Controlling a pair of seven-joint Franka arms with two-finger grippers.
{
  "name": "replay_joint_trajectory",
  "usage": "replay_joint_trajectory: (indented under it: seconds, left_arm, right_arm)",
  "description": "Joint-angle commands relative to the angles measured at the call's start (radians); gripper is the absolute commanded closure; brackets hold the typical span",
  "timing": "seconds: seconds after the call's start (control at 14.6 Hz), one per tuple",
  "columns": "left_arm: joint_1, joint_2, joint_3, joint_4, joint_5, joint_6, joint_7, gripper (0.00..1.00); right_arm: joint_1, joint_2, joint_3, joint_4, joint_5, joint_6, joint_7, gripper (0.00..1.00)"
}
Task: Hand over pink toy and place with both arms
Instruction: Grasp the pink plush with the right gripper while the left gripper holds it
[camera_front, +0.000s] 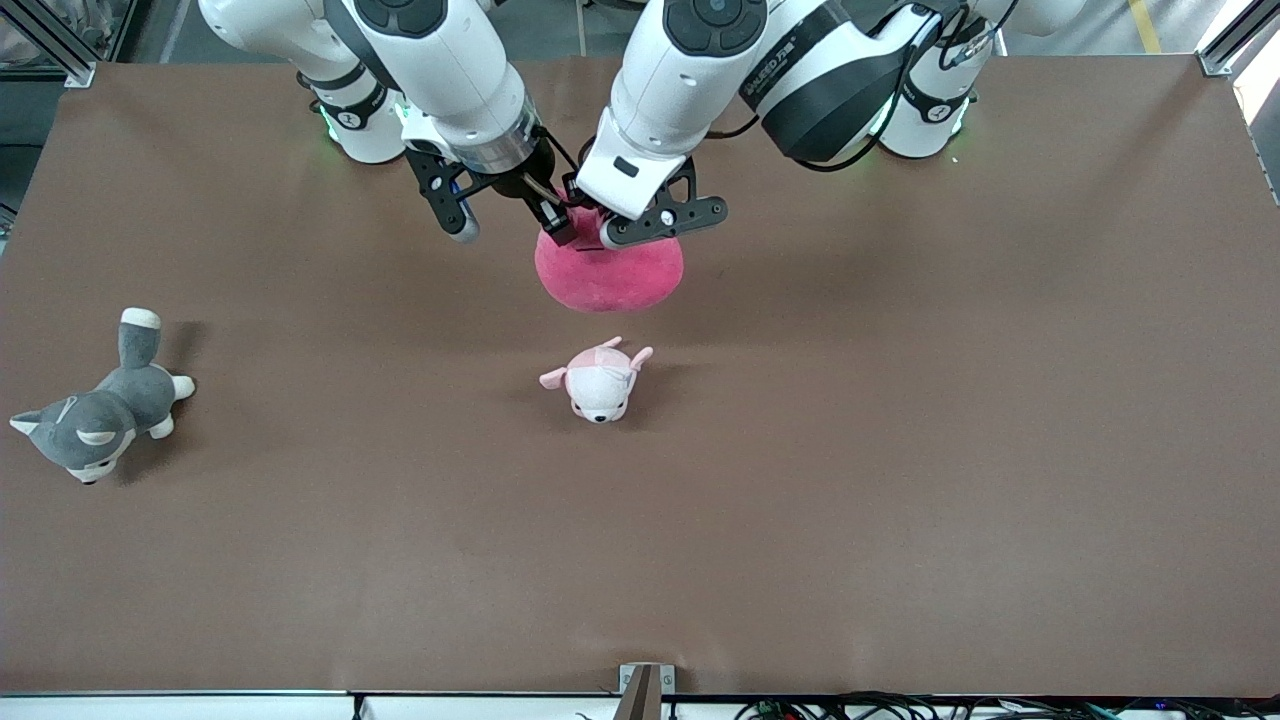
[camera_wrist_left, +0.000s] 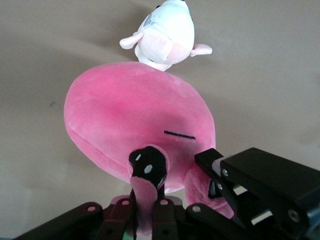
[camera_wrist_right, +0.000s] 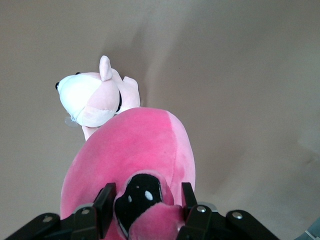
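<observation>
My left claw (camera_front: 600, 238) is pinched on the pink toy (camera_front: 610, 270), which hangs over the worktop (camera_front: 900, 450) (puppy plush (camera_front: 598, 381) below). My right claw (camera_front: 510, 222) straddles its eye patch, fingers spread, grip unconfirmed.

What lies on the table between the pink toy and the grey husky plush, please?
Only bare brown table lies between the pink toy and the husky plush, as the front view shows.

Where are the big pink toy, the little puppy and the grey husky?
pink toy (camera_front: 610, 275), front view, on its rounded body.
puppy (camera_front: 598, 382), front view, on its white head.
husky (camera_front: 100, 410), front view, on its grey back.
</observation>
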Motion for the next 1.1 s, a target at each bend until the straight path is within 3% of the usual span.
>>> replay_joint_trajectory:
  seconds: [0.0,0.07,0.14,0.48,0.62,0.69,0.76,0.82,1.03]
  left_arm:
    - [-0.012,0.008,0.009,0.028,0.01,0.0,-0.017,1.0]
    - [-0.012,0.008,0.011,0.028,0.01,0.0,-0.017,1.0]
    - [-0.012,0.008,0.011,0.028,0.01,0.0,-0.017,1.0]
    - [-0.008,-0.001,0.011,0.028,0.01,-0.001,-0.019,0.98]
    - [-0.002,-0.004,0.011,0.026,0.01,-0.004,-0.02,0.91]
    - [0.001,-0.007,0.009,0.026,0.009,-0.009,-0.02,0.76]
    - [0.003,-0.009,0.011,0.025,0.009,-0.011,-0.025,0.31]
    - [0.004,-0.029,0.012,0.02,0.012,-0.011,-0.031,0.0]
    - [0.014,-0.098,0.014,0.014,0.013,-0.029,-0.027,0.0]
  right_arm:
    - [0.007,-0.024,-0.009,-0.026,0.016,0.015,0.009,0.87]
    - [0.007,-0.024,-0.01,-0.026,0.016,0.015,0.01,0.96]
    - [0.007,-0.025,-0.01,-0.024,0.016,0.015,0.009,0.99]
    - [0.007,-0.025,-0.012,-0.024,0.016,0.017,0.007,1.0]
    - [0.007,-0.025,-0.012,-0.024,0.015,0.017,0.006,1.0]
    - [0.006,-0.025,-0.012,-0.024,0.015,0.017,0.003,1.0]
    - [0.004,-0.024,-0.012,-0.024,0.015,0.017,-0.002,1.0]
    - [0.001,-0.024,-0.012,-0.026,0.015,0.015,-0.007,1.0]
    - [-0.019,-0.027,-0.018,-0.027,0.013,0.006,-0.063,1.0]
